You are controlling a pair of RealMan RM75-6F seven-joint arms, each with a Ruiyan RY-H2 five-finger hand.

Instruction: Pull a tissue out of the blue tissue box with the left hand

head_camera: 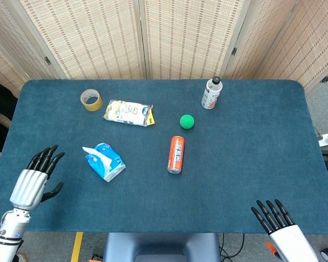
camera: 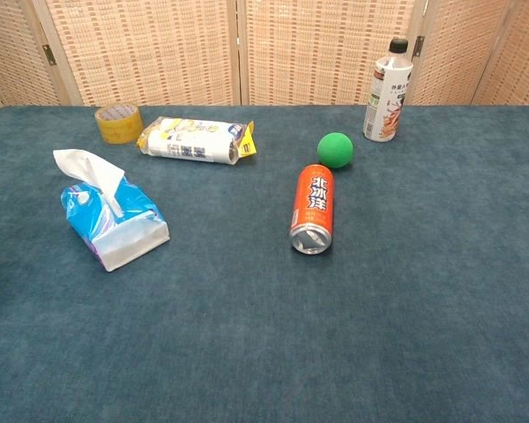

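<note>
The blue tissue box (head_camera: 105, 161) lies on the table's left half, with a white tissue (head_camera: 91, 152) sticking out of its top; the chest view shows the box (camera: 115, 219) and its tissue (camera: 90, 168) at the left. My left hand (head_camera: 35, 177) hovers over the table's front left, open with fingers spread, well to the left of the box and apart from it. My right hand (head_camera: 273, 216) is at the front right edge, open and holding nothing. Neither hand appears in the chest view.
An orange can (head_camera: 176, 154) lies on its side mid-table, with a green ball (head_camera: 187, 121) behind it. A white bottle (head_camera: 211, 93) stands at the back. A tape roll (head_camera: 91, 100) and a packaged white roll lie behind the tissue box.
</note>
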